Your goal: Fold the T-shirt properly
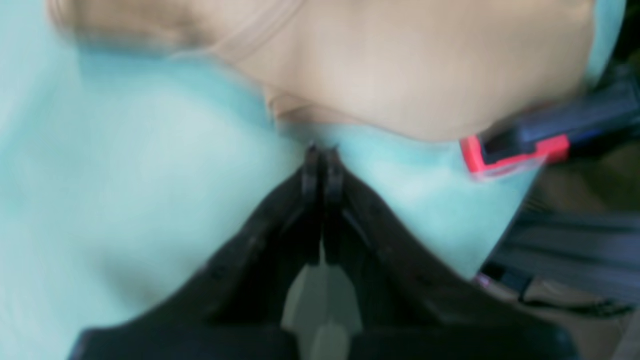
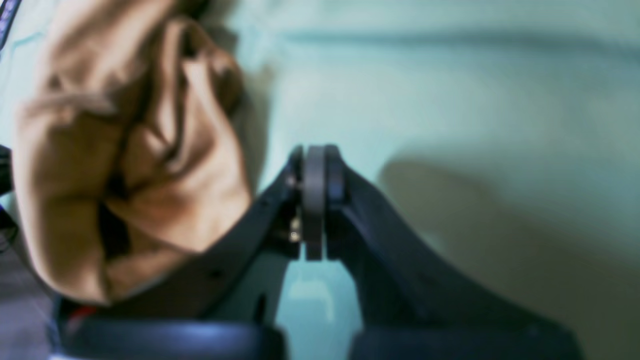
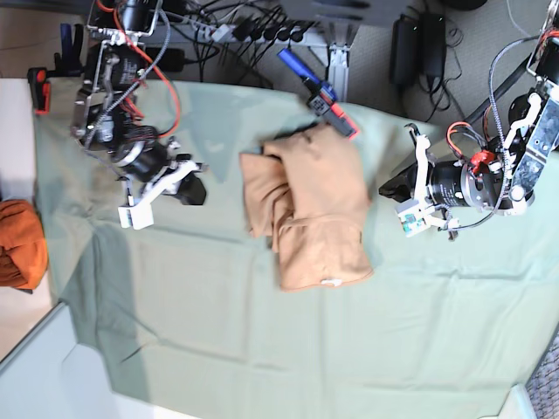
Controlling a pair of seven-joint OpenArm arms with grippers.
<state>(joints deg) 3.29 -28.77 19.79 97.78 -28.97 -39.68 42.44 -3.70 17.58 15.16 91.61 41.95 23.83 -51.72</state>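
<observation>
We see the T-shirt (image 3: 310, 205) bunched mid-counter (image 3: 218, 332), long axis front-to-back, sheet open around. Left gripper (image 1: 322, 150) and right gripper (image 2: 315, 165): jaws clenched, empty.

The T-shirt (image 3: 310, 209) is soft matt peach-tan cloth, plain and creased into loose folds. Under it, the pale green sheet (image 3: 262, 340) is thin matt fabric, mostly smooth with shallow wrinkles. The orange bundle (image 3: 19, 243) at the edge looks like darker, rumpled cloth. Both grippers, right (image 2: 314, 165) and left (image 1: 320, 155), have dark plastic bodies with a dull sheen. The clamp (image 3: 325, 94) shows glossy red and blue plastic.
</observation>
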